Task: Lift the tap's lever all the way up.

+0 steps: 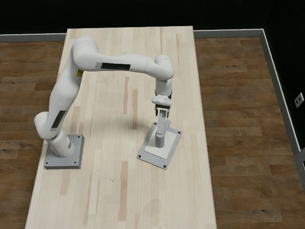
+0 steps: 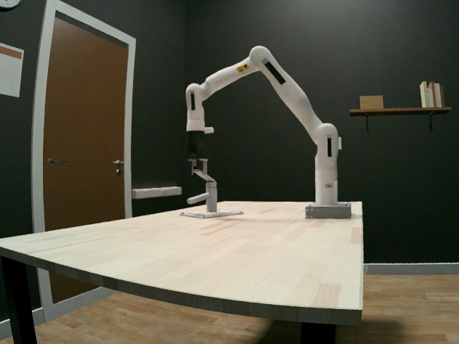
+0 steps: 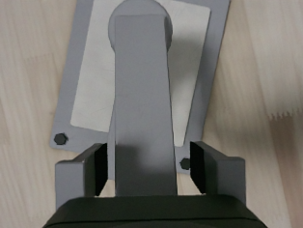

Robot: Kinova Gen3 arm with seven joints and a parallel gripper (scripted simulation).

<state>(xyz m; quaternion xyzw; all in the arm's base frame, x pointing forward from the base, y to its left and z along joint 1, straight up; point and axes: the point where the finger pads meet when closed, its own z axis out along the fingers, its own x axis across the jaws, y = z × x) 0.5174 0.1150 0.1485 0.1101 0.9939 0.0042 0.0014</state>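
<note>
A grey tap (image 1: 159, 140) (image 2: 210, 197) stands upright on a grey base plate (image 1: 154, 158) (image 2: 226, 215) (image 3: 68, 101) on the wooden table. Its flat lever (image 1: 162, 121) (image 2: 201, 173) (image 3: 142, 106) is tilted steeply upward from the tap's top. The spout (image 2: 196, 199) points sideways, away from the arm's base. My gripper (image 1: 162, 112) (image 2: 198, 160) (image 3: 149, 160) hangs straight down over the lever's free end. Its fingers are open and stand on either side of the lever, with a small gap on each side.
The arm's grey base block (image 1: 64, 157) (image 2: 327, 210) is bolted to the table near its edge. The table (image 1: 118, 187) (image 2: 237, 259) carries nothing else. A door and a wall shelf are off the table.
</note>
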